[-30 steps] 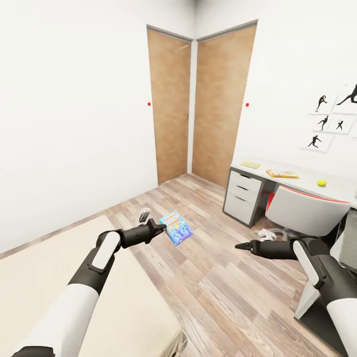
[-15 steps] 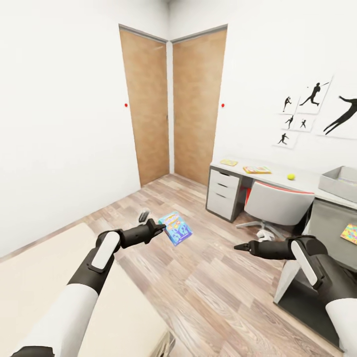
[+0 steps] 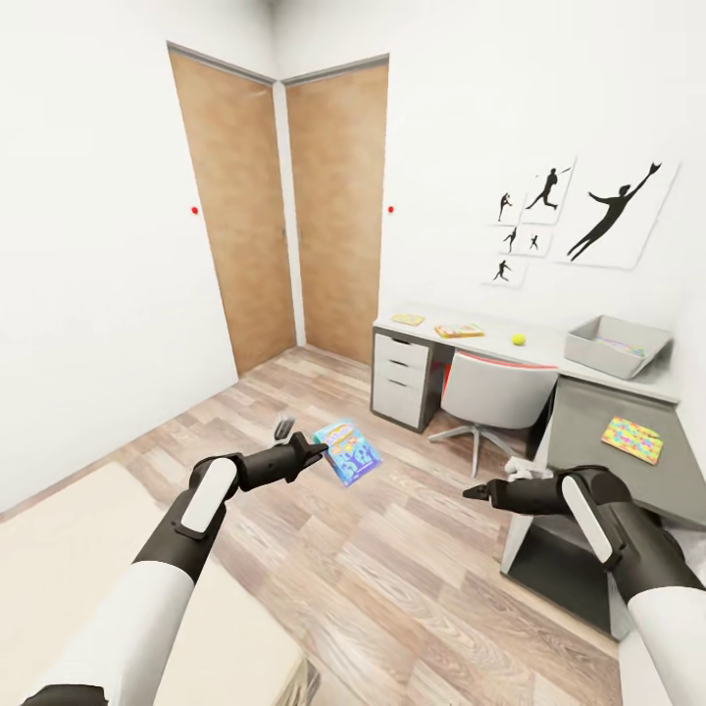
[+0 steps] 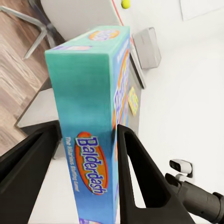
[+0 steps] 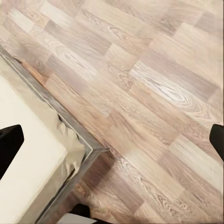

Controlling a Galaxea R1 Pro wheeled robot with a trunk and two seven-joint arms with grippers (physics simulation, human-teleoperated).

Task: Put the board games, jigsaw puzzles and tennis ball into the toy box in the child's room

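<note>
My left gripper (image 3: 316,452) is shut on a blue patterned board game (image 3: 349,451), held above the wood floor; the left wrist view shows its teal "Balderdash" edge (image 4: 100,116) between the fingers. My right gripper (image 3: 469,491) hangs open and empty over the floor, near the bed corner (image 5: 32,163). On the table (image 3: 549,345) lie a yellow-red board game (image 3: 459,330), a small yellowish slab (image 3: 408,319) and the tennis ball (image 3: 518,339). The grey toy box (image 3: 616,345) stands at the table's right end with something colourful inside. A jigsaw puzzle (image 3: 632,438) lies on the lower dark wing.
A white swivel chair (image 3: 495,392) is tucked under the table beside a drawer unit (image 3: 400,378). Two wooden doors (image 3: 235,206) meet in the far corner. The bed (image 3: 98,588) lies at lower left. Athlete prints (image 3: 613,211) hang above the table.
The camera has turned right, shifting the whole picture left; the toy box and the dark wing with its puzzle have come fully into view. Both arms keep their pose, the game still held.
</note>
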